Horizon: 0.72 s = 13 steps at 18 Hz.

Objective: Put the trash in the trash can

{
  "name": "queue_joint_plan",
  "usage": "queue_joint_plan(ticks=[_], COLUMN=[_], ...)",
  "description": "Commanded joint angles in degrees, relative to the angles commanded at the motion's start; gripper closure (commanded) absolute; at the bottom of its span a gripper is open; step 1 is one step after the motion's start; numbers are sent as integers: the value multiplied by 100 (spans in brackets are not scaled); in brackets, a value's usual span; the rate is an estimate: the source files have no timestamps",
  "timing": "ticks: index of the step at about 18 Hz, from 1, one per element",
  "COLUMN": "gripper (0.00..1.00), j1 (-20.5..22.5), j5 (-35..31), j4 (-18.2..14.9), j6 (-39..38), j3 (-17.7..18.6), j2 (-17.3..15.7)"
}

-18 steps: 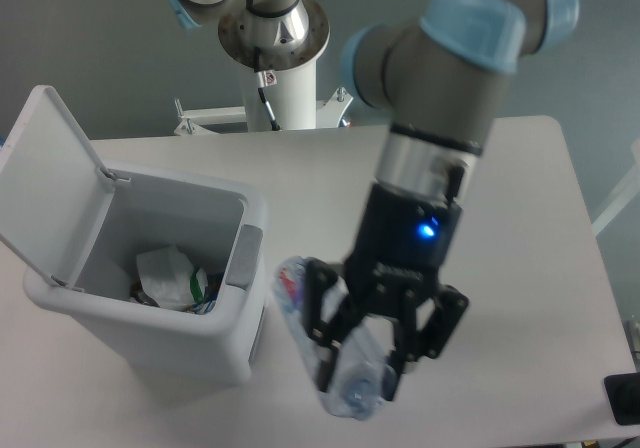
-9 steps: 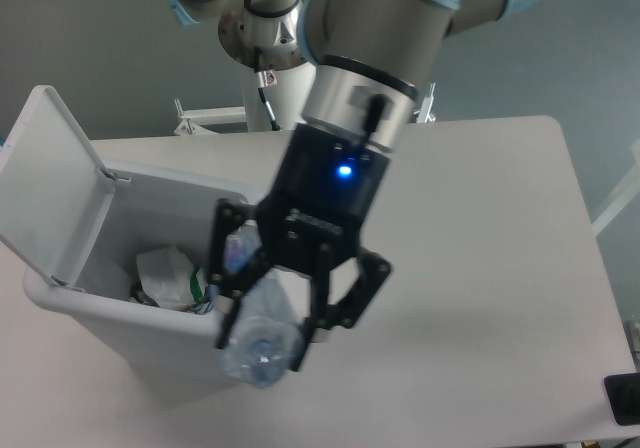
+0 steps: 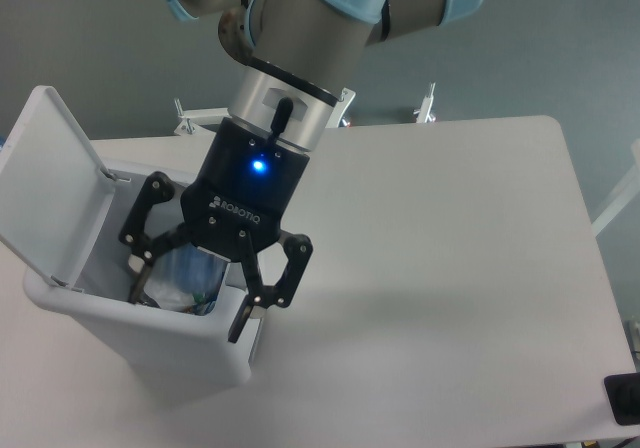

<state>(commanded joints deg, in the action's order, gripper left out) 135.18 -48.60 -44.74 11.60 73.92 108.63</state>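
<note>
1. The end effector (image 3: 190, 293) has swung across from the bare tabletop (image 3: 450, 238) to a spot directly over the open trash can (image 3: 150, 343); a second ago it hung to the right of the bin with the crushed bottle clamped between its fingers.
2. Its fingers are now spread wide, with nothing pinched between them.
3. The crushed clear plastic bottle (image 3: 185, 276) shows below the spread fingers, inside the can's opening. It looks released and dropped in, though whether it has settled on the bottom is hidden by the end effector.
4. By that reading the bottle part of the task is essentially done. The white wrapper seen inside the bin earlier is now partly hidden behind the end effector.
5. The can's hinged lid (image 3: 50, 183) stands open, tilted back to the left.
6. The tabletop is pale and matte, with rounded corners.
7. Behind it are a white robot pedestal (image 3: 280, 103), a grey wall and a grey floor.
</note>
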Motion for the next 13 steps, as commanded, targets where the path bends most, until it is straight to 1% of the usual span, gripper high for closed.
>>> queue_joint_plan(ticks=[3,5,7,10,11,13], gripper=[0,0,0,0,0,0], j1=[157,464,780,1203,1317,1528], j5=[-35,-35,-96,-359,-543,-1139], j4=[0,-9,0,-26,-26,-35], j6=[9,35,280,1034,1272,1790], j3=[-9,0,87,429,561,912], j2=[44,157,263,308,308,264])
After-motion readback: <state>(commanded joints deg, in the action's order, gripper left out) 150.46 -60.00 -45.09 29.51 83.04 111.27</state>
